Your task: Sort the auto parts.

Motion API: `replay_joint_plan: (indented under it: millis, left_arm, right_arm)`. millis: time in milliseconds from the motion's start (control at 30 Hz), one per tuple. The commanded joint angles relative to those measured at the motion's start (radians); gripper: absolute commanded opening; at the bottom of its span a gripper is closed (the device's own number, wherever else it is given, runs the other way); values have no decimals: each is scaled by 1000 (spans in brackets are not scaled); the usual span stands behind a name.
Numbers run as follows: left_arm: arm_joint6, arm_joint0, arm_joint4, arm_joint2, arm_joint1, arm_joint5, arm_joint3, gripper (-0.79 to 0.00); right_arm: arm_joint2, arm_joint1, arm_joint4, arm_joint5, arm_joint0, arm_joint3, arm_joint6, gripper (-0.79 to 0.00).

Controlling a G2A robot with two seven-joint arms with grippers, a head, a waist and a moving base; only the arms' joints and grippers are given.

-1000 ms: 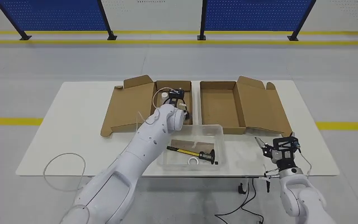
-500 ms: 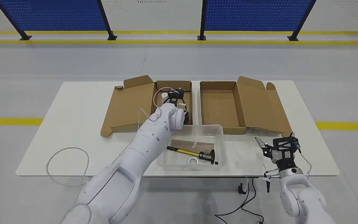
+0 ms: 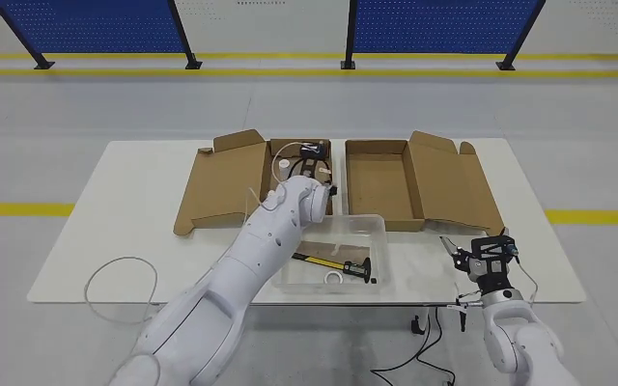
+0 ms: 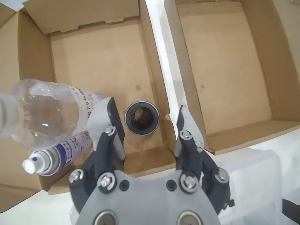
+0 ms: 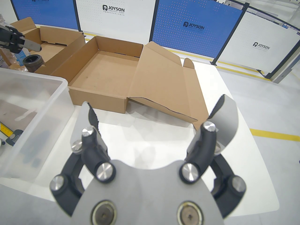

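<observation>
**Desk:** What does the top view give you?

**Me:** I see the table (image 3: pixel 126 212) with two open cardboard boxes side by side, the left box (image 3: pixel 227 183) and the right box (image 3: pixel 381 183). A clear bin (image 3: pixel 359 228) sits just in front of them. In the bin lie a black-and-yellow caliper (image 3: pixel 319 260) and a small white ring (image 3: pixel 334 278). My left gripper (image 3: pixel 311 152) is over the left box. My right gripper (image 3: pixel 483 254) is near the table's front right corner, well apart from the boxes.

**Desk:** And the left wrist view?

**Me:** The left gripper's jaws are spread and hold nothing. Below and between them, a black sleeve (image 4: pixel 141 118) stands upright on the left box's floor, near the wall that faces the right box. A clear bottle (image 4: pixel 39 113) and a spray can (image 4: pixel 44 162) are just beside it in the same box, touching each other.

**Desk:** Right wrist view?

**Me:** The jaws are wide apart here too, with nothing between them, over the table. The right box lies ahead with its lid folded out. Farther off, I can see a gap between the sleeve and the left gripper above it.
</observation>
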Motion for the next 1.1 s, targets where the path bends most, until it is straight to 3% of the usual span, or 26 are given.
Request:
replay_joint_plan:
  millis: [0, 233, 600, 800, 933, 1067]
  left_arm:
    - [0, 21, 32, -6, 9, 16, -55, 0]
    - [-19, 165, 192, -63, 67, 59, -355, 0]
    - [-100, 525, 502, -202, 159, 21, -908, 0]
    - [-37, 714, 654, -286, 191, 15, -1109, 0]
    - [80, 835, 735, -359, 212, -10, -1215, 0]
    - [130, 948, 727, -448, 225, -8, -1301, 0]
  right_arm:
    - [0, 0, 0, 0, 0, 0, 0, 0]
    - [0, 0, 0, 0, 0, 0, 0, 0]
    - [0, 0, 0, 0, 0, 0, 0, 0]
    - [0, 0, 0, 0, 0, 0, 0, 0]
    - [0, 0, 0, 0, 0, 0, 0, 0]
    - [0, 0, 0, 0, 0, 0, 0, 0]
